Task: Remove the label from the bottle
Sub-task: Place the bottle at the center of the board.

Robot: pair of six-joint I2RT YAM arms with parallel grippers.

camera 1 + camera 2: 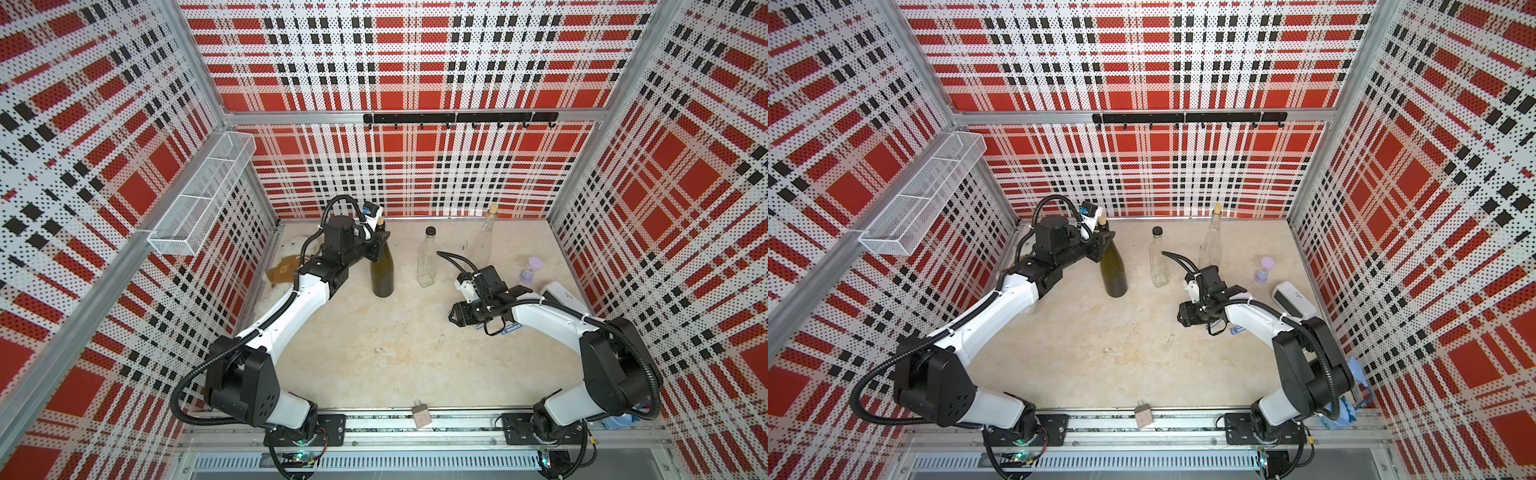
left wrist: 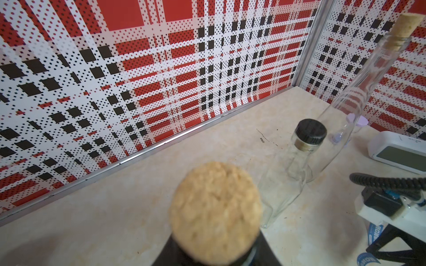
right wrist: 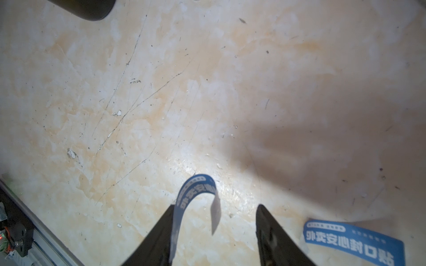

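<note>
A dark green bottle (image 1: pixel 382 272) (image 1: pixel 1114 270) with a cork (image 2: pixel 215 211) stands upright at the back left of the table. My left gripper (image 1: pixel 380 242) is shut on its neck just under the cork. No label shows on its glass in both top views. My right gripper (image 3: pixel 215 207) (image 1: pixel 454 316) hangs low over the table right of centre, jaws open. A blue label (image 3: pixel 196 187) sticks to the inner face of one finger and curls free in the gap. Another blue label (image 3: pixel 352 244) (image 1: pixel 513 328) lies flat on the table beside that gripper.
A clear square bottle (image 1: pixel 427 262) with a black cap and a tall clear corked bottle (image 1: pixel 484 241) stand behind the right arm. A purple sand timer (image 1: pixel 530 270) and a white clock (image 1: pixel 559 295) sit at the right wall. Brown cloth (image 1: pixel 282 270) lies behind the left arm.
</note>
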